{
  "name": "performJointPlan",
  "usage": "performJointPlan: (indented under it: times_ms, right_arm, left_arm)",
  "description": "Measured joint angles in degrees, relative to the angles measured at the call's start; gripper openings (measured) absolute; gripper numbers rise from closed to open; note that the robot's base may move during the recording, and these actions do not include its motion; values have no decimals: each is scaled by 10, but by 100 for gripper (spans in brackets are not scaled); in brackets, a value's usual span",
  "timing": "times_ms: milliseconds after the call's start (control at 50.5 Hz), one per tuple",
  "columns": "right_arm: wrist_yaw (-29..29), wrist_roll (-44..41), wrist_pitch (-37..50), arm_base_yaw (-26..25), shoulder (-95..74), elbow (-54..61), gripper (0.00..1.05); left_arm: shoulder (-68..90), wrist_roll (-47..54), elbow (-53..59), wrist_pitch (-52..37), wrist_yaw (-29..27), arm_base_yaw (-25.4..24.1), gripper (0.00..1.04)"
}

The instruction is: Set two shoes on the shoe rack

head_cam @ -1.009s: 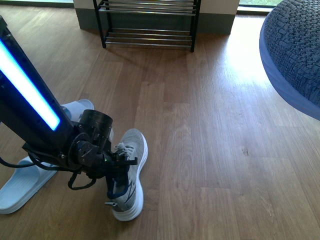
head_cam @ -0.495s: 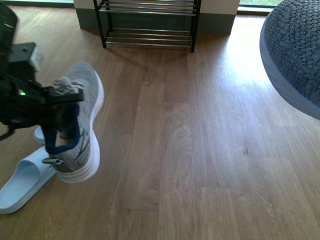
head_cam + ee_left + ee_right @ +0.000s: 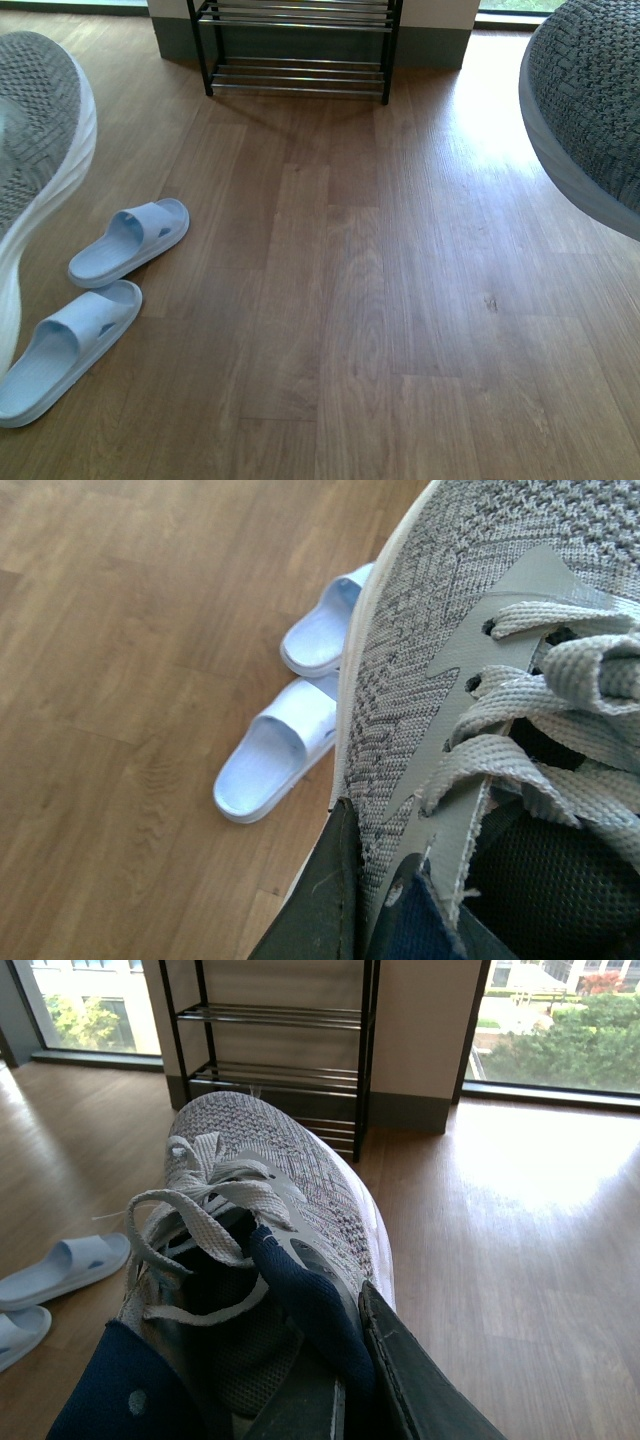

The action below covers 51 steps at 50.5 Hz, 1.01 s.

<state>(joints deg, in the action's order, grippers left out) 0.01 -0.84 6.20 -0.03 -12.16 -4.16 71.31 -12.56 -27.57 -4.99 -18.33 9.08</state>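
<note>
One grey knit sneaker (image 3: pixel 40 120) hangs close to the front camera at the far left, its white sole facing inward. My left gripper (image 3: pixel 375 920) is shut on that sneaker (image 3: pixel 420 680), pinching its side wall beside the navy lining. The other grey sneaker (image 3: pixel 590 100) fills the upper right of the front view. My right gripper (image 3: pixel 340 1380) is shut on this sneaker (image 3: pixel 290 1170), with one dark finger (image 3: pixel 410 1380) outside the collar and the other inside. The black shoe rack (image 3: pixel 295 75) with chrome bars stands against the far wall, and its bars (image 3: pixel 270 1050) show bare ahead of the right sneaker.
Two light blue slippers (image 3: pixel 130 240) (image 3: pixel 65 350) lie on the wooden floor at the left, below the left sneaker, and show as a pair (image 3: pixel 275 760) in the left wrist view. A wall and windows stand behind the rack.
The left arm has lifted its sneaker off the floor, up and to the left, close to the camera. The arm itself has left the front view, uncovering both slippers.
</note>
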Motion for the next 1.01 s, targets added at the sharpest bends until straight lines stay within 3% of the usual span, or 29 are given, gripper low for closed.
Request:
performJointPlan:
  times_ms: [237, 455, 1009]
  right_arm:
    - [0, 0, 0, 0, 0, 0, 1]
    - [0, 0, 0, 0, 0, 0, 1]
    - [0, 0, 0, 0, 0, 0, 1]
  left_arm:
    - [-207, 21, 78, 74, -43, -4, 2]
    - [-405, 31, 107, 170, -62, -40, 2]
    - [-420, 38, 108, 170, -62, -42, 2]
